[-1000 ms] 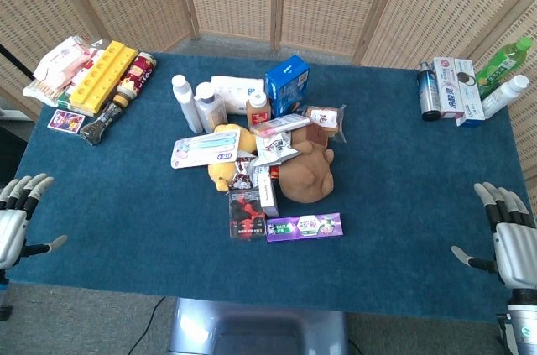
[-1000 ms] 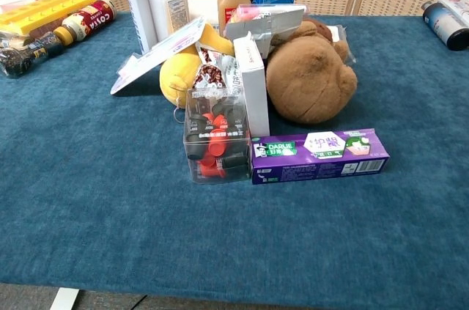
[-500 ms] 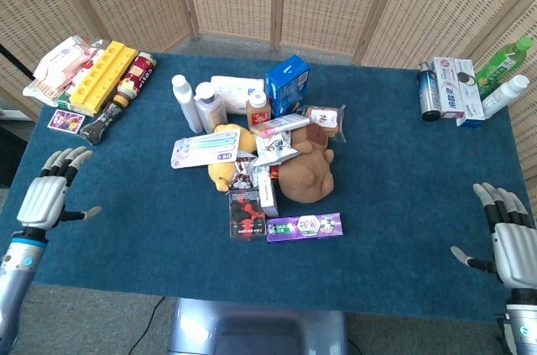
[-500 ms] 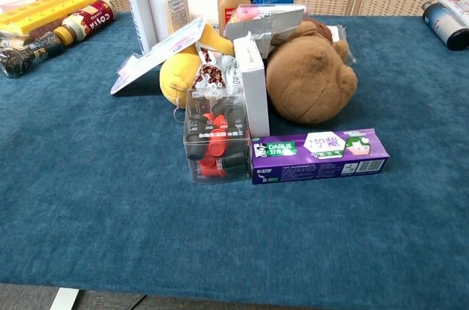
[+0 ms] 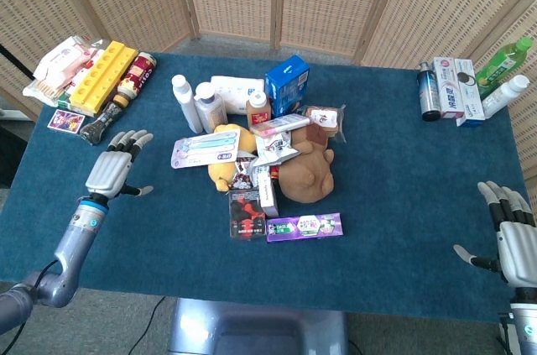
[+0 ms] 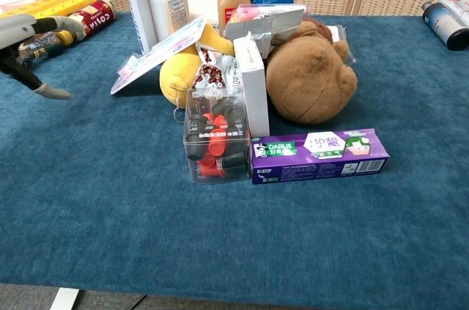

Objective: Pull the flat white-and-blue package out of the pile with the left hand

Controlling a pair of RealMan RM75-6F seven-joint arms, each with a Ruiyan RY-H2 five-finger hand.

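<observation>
The flat white-and-blue package (image 5: 203, 150) leans on the left side of the pile, propped on a yellow plush toy (image 5: 225, 162); the chest view shows the package (image 6: 160, 55) tilted, its low corner near the cloth. My left hand (image 5: 111, 172) hovers over the blue table left of the package, fingers spread and empty; the chest view catches the left hand (image 6: 28, 40) at its left edge. My right hand (image 5: 513, 236) stays open at the table's near right corner, far from the pile.
The pile holds a brown plush (image 5: 304, 172), a purple toothpaste box (image 5: 304, 227), a clear box of red and black parts (image 5: 247, 213), white bottles (image 5: 198, 103) and a blue carton (image 5: 287, 84). Snacks and a yellow tray (image 5: 102, 76) lie far left; bottles (image 5: 470, 86) stand far right.
My left hand has come down from the near left corner and moved forward and right toward the pile, now entering the chest view. The right hand and the pile have not moved.
</observation>
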